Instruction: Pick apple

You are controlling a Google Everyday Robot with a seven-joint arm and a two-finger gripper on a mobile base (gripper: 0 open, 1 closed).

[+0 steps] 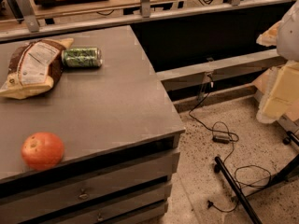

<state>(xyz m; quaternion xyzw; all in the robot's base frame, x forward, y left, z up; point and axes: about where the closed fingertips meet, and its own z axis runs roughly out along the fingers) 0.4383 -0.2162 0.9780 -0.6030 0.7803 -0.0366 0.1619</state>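
- A grey counter (117,106) with drawers (93,190) below its front edge fills the left of the camera view.
- The apple (42,150), round and orange-red with a paler dimple, sits alone close to the front edge, towards the front-left corner.
- A green can (82,57) lies on its side near the back edge. It touches or nearly touches a brown-and-white bag (32,68) towards the back-left corner. Both are well apart from the apple.
- The gripper (280,94) seems to be the pale, blocky shape beyond the counter's right edge, well away from the apple and over the floor. Whether it is spread or closed, I cannot tell.
- The task looks barely begun: nothing holds or touches the apple.
- Main risk: the apple is round and near the front edge. A glancing touch from behind or the side could roll it off the counter.
- Second risk: a grip closed off-centre on the smooth curve could squeeze the fruit out sideways.
- Third risk: the approach from past the right edge is long. Loose cables (219,134) and a black bar (236,190) lie on the floor there and could snag the base.
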